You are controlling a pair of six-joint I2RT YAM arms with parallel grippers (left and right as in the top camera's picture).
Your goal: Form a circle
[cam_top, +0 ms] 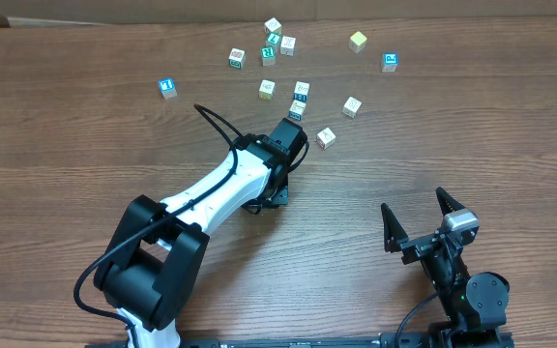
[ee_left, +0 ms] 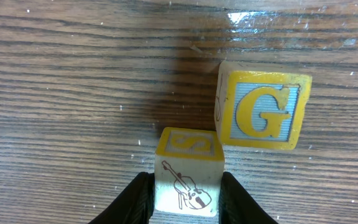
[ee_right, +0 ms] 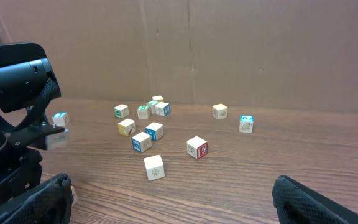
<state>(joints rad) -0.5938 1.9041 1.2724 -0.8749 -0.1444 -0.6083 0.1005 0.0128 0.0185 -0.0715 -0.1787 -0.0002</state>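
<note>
My left gripper (ee_left: 187, 202) is shut on a small whitish cube (ee_left: 188, 174) that has a violin drawing on one face and a yellow S on another. A yellow-edged cube with a G (ee_left: 263, 109) sits just ahead and to its right, almost touching it. In the overhead view the left gripper (cam_top: 295, 121) is near the middle of the table, short of the scattered cubes at the far side. A pale yellow cube (cam_top: 358, 41) and two whitish cubes (cam_top: 352, 106) (cam_top: 326, 138) lie apart to its right. I cannot pick out a circle among the cubes. My right gripper (cam_top: 414, 203) (ee_right: 173, 199) stands open and holds nothing.
A tight bunch of green-faced and whitish cubes (cam_top: 273, 41) lies at the back. Blue-faced cubes sit at the far left (cam_top: 167, 87) and far right (cam_top: 390, 61). The left arm (cam_top: 211, 193) crosses the table's middle. A brown wall (ee_right: 229, 50) closes off the far side.
</note>
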